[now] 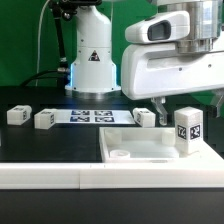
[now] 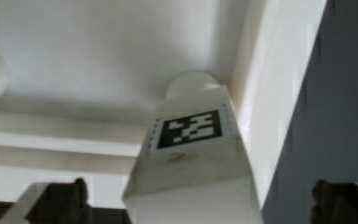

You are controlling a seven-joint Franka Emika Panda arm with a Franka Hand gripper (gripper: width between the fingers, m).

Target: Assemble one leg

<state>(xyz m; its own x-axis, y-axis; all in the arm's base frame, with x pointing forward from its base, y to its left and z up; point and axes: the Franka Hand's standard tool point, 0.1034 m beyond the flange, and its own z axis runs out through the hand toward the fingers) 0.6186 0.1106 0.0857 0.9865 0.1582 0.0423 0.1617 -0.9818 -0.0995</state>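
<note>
One leg [image 1: 188, 128] upright near panel rim [image 1: 105, 150]; hand [image 2: 202, 197] spread, gaps both sides.

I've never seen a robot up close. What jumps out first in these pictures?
A bulky white robot arm fills the exterior view's upper right, above a black table. Below it a small white leg with a black-and-white tag stands upright on a large flat white part with a raised rim. The wrist view shows that leg between the fingers of the open claw, touching neither.
</note>
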